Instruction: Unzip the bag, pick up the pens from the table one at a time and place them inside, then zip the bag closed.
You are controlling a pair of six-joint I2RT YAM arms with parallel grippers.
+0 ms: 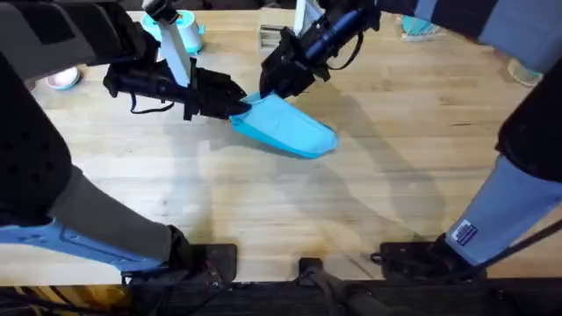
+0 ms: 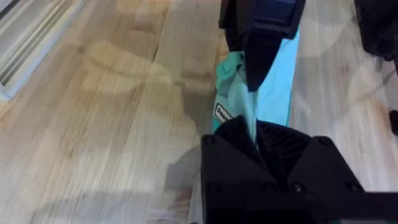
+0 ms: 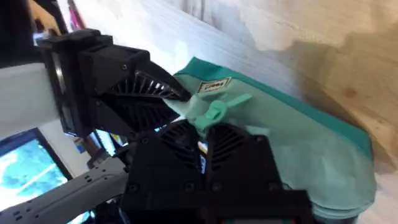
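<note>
Above the butcher-block table [image 1: 395, 184], light blue bag [image 1: 290, 130] held up over mid-surface, one end pinched shut in left gripper [image 1: 235, 98] apparently as an anchor, right gripper [image 1: 268, 88] closed on teal pull tab [image 3: 214, 112], likely for zipper travel.

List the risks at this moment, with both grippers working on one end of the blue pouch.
1. Both grippers, left gripper and right gripper, crowd the same end of the bag; the fingers might collide.
2. The teal pull tab is small and floppy, so it may slip free.
3. The bag looks lifted at that end off the table; pulling could drag the whole pouch instead of moving the zipper.
</note>
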